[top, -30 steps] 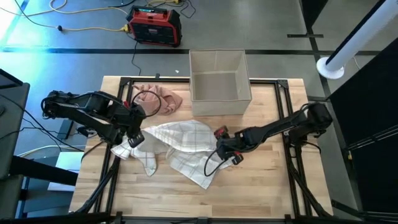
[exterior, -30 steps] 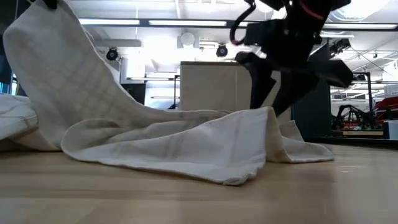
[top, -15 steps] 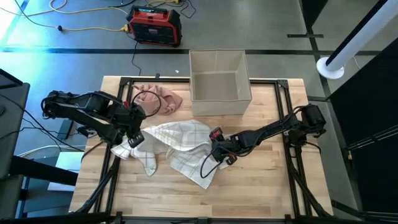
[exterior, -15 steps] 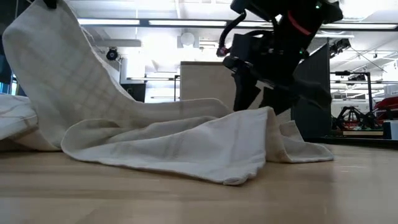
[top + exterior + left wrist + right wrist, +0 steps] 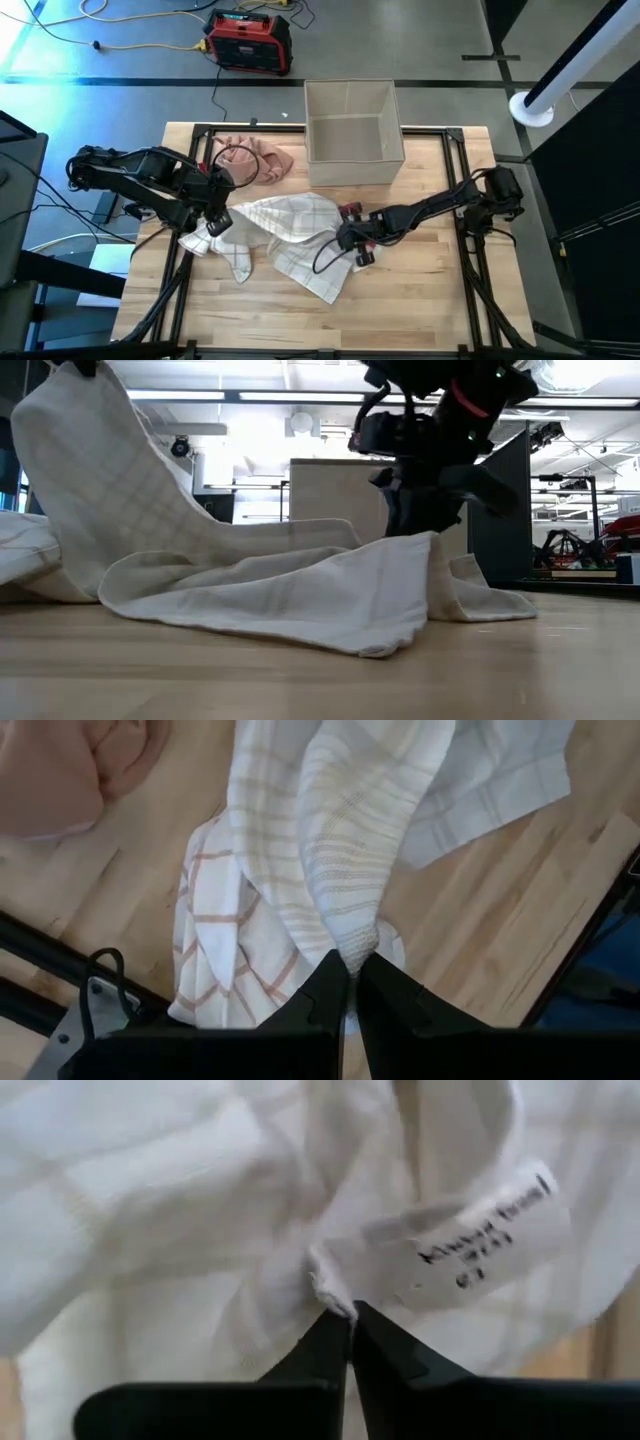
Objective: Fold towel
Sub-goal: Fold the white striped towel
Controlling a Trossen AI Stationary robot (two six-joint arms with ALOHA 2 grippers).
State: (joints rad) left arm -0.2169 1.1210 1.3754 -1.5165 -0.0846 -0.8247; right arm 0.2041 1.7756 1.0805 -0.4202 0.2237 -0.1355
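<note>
High view: the towel (image 5: 285,238) lies crumpled in front of the open box (image 5: 352,133), with a pink cloth (image 5: 252,158) left of the box; the left gripper (image 5: 214,222) is at the towel's left edge, the right gripper (image 5: 347,240) at its right edge. Low view: towel raised at one end. Left wrist view: fingers (image 5: 325,995) pinch a towel fold. Right wrist view: fingers (image 5: 330,1342) nip fabric beside the label (image 5: 478,1238).
</note>
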